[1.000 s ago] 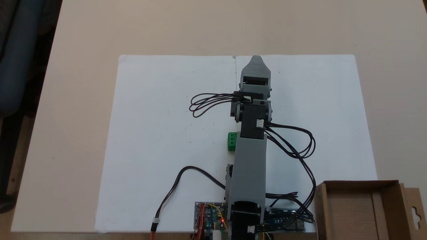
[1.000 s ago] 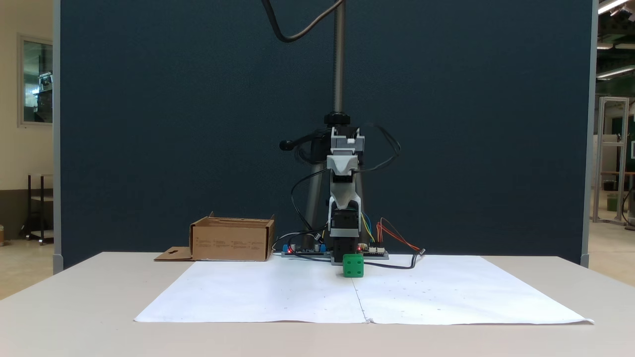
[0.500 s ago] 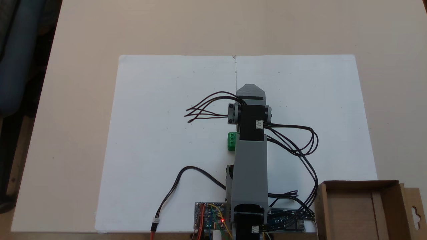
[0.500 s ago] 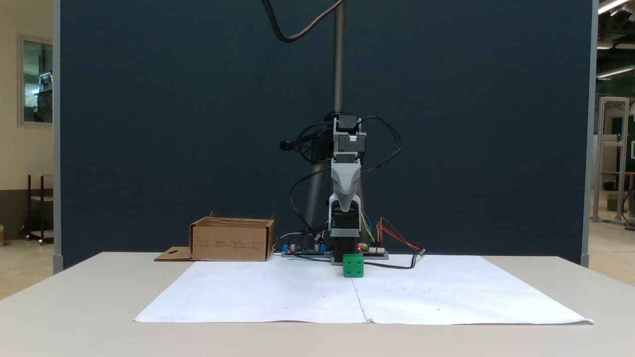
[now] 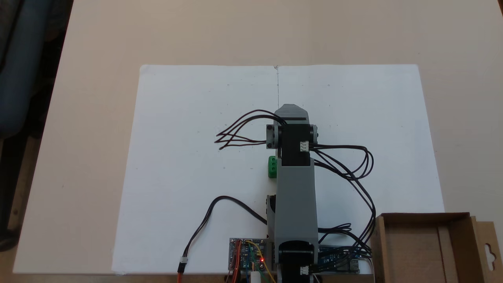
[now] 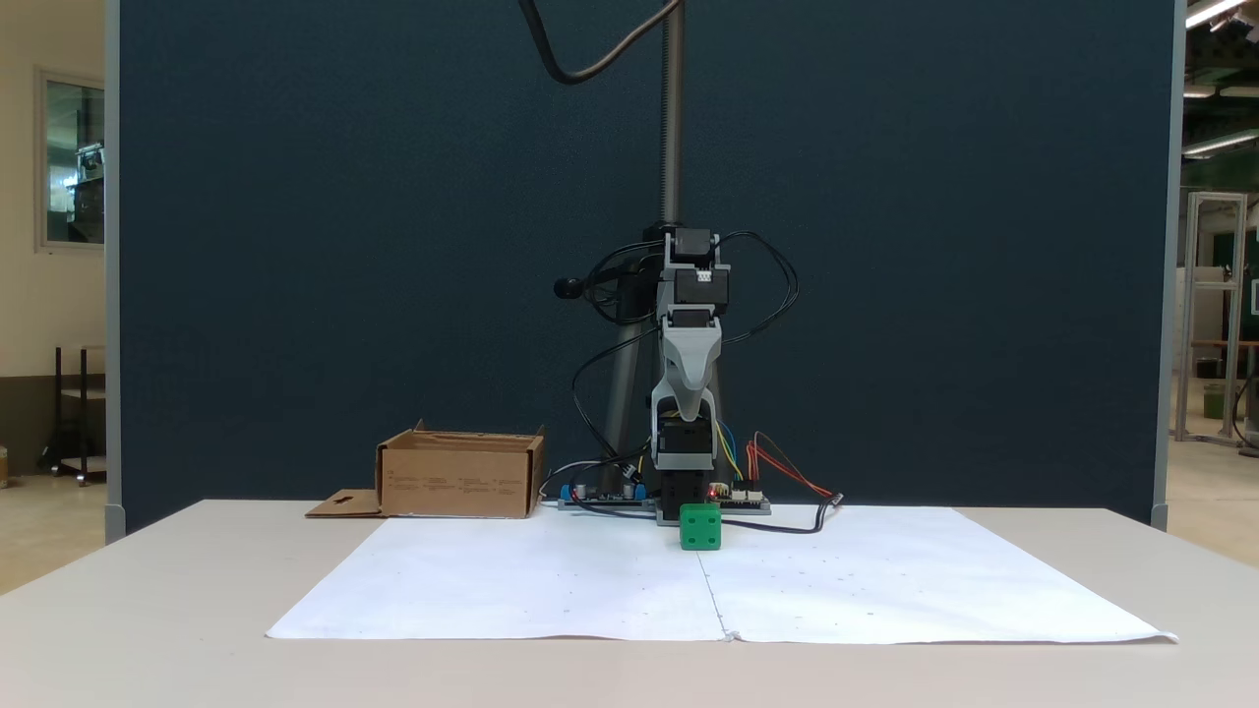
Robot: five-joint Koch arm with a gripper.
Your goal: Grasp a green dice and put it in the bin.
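1. Dark blue partition stands behind the pale surface; a white paper sheet covers the middle of that surface.
2. Seen from the front, the bin stands at the far left of the sheet, open side up, with its hang-hole flap lying flat on its left. From above, the bin sits at the near right corner, well apart from the cube.
3. A black cable loops across the sheet toward the circuit board at the arm's base.
4. The green dice rests on the sheet near the centre seam, just in front of the arm's base. From above, the green dice peeks out at the left edge of the grey forearm, which hides part of it.
5. The claw hangs point-down, well above the cube and a little towards the bin. Its two jaws line up one behind the other, so I cannot tell whether they are spread or pressed together.
6. Judging by its look, the cube is hard, light plastic: stiff, not fragile, rather slick, with rounded corners. It should be pinched squarely on two opposite flat faces, at mid height, away from the corners, or it may squirt out.
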